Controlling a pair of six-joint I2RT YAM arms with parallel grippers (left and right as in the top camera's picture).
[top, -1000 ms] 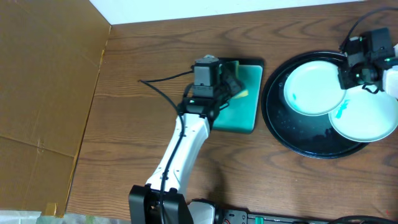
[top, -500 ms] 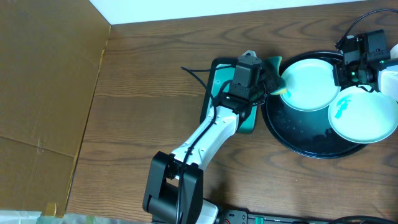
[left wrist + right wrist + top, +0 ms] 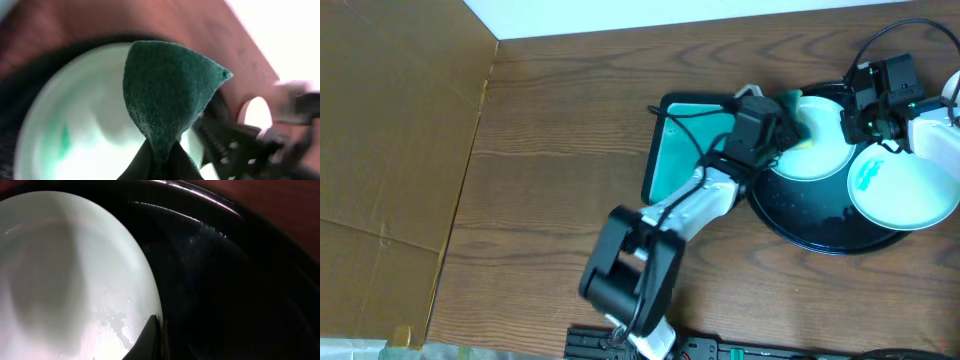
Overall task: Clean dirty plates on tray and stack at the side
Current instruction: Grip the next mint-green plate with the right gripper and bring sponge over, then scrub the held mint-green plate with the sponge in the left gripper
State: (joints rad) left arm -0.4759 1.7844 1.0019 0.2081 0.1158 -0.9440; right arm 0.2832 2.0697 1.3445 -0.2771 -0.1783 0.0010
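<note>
The black tray [image 3: 817,229] lies at the right of the table. On it rest a pale mint plate [image 3: 812,157] and a white plate [image 3: 910,192] with a teal smear [image 3: 867,176]. My left gripper [image 3: 790,124] is shut on a green sponge [image 3: 167,95], which hangs over the mint plate [image 3: 90,135] near its far rim. That plate has a teal smear [image 3: 64,142] too. My right gripper [image 3: 873,118] is shut on the mint plate's right rim. In the right wrist view the jaws [image 3: 157,326] pinch the plate's edge [image 3: 65,280] above the tray [image 3: 240,280].
A rectangular teal dish [image 3: 678,152] sits just left of the tray, under my left arm. A brown cardboard sheet [image 3: 390,150] covers the left of the table. A white wall runs along the far edge.
My left gripper has carried the sponge rightward, from the teal dish to above the mint plate. The right gripper has shifted slightly left while holding the plate's rim.
</note>
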